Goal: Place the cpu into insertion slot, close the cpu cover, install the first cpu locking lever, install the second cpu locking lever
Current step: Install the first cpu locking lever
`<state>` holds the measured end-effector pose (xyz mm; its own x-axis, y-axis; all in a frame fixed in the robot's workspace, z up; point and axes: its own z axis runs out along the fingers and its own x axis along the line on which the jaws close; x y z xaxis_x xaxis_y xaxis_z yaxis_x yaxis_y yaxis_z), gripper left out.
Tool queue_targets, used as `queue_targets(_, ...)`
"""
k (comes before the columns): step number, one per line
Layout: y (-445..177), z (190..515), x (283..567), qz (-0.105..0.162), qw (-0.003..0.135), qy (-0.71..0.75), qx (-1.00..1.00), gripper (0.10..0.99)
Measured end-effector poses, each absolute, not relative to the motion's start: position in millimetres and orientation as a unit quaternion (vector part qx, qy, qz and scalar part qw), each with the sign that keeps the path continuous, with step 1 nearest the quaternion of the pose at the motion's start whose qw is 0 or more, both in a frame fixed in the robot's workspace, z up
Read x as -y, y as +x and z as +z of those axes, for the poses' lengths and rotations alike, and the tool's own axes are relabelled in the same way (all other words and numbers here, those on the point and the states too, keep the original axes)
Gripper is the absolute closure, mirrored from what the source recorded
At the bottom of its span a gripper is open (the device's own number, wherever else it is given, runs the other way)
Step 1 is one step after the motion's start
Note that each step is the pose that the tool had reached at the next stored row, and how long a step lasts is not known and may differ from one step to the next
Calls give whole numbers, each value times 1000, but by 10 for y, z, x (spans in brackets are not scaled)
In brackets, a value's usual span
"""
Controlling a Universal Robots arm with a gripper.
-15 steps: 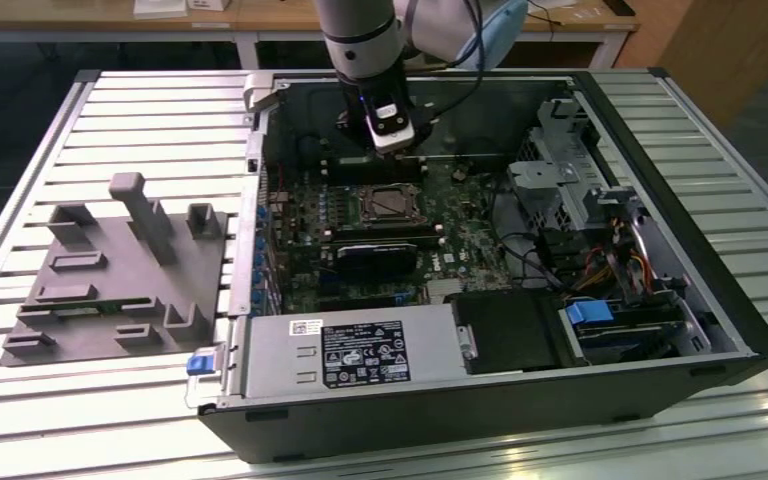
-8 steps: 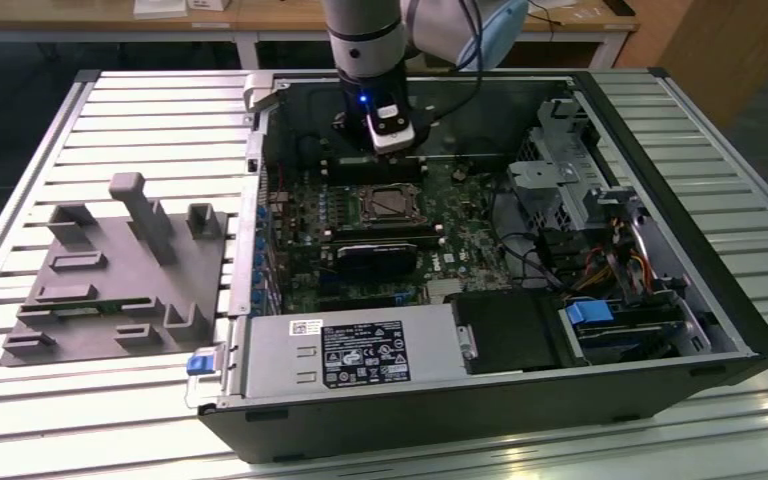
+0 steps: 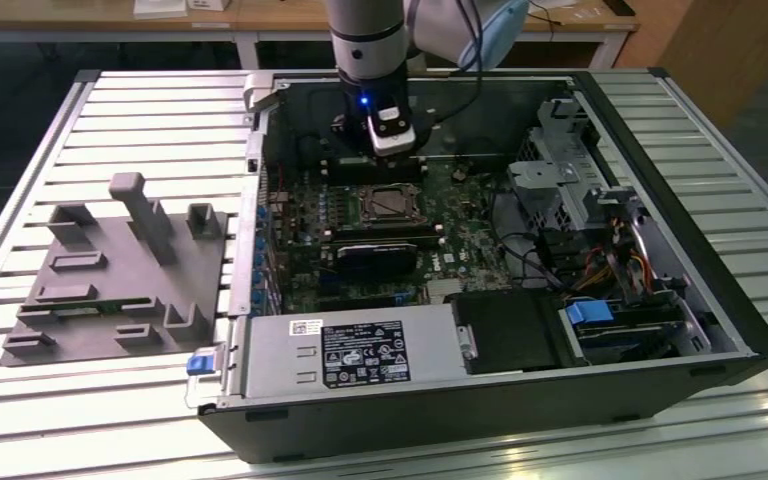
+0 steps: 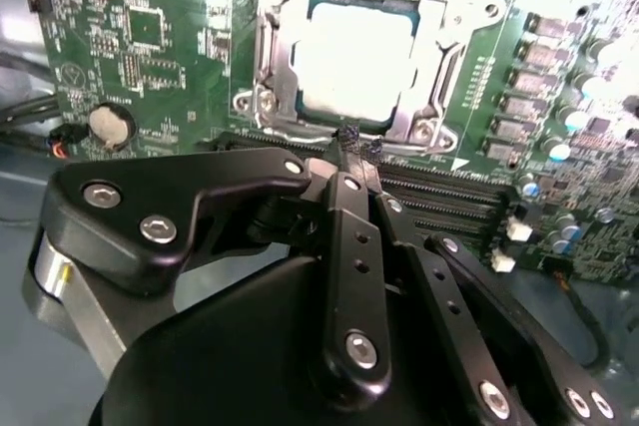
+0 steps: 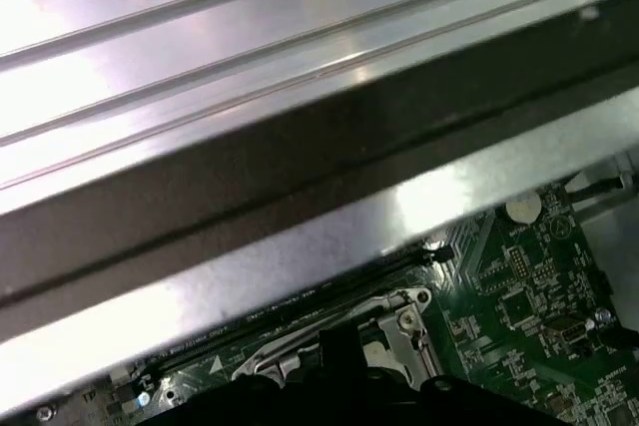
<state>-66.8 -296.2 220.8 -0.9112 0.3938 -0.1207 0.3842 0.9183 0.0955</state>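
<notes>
Second wrist view: the fingers [image 4: 346, 197] seem pressed together, tips at the edge of the lowered cpu cover [image 4: 268, 47], which frames the cpu [image 4: 354, 52]; the exterior view places these upper centre of frame.

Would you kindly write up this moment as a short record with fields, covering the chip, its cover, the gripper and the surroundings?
cpu: small flat square silver-grey chip, lying flat on the green motherboard
cpu cover: thin silvery metal plate with a square window, lowered around the chip
gripper: black, tips beside the cover's edge; jaws look closed
surroundings: open black computer case on a slatted metal table; grey moulded fixture towards the exterior view's left of the case
</notes>
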Motion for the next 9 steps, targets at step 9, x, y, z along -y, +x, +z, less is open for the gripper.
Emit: queue_targets(9, -666, 2208, 3111, 30, 66, 199, -977, 984)
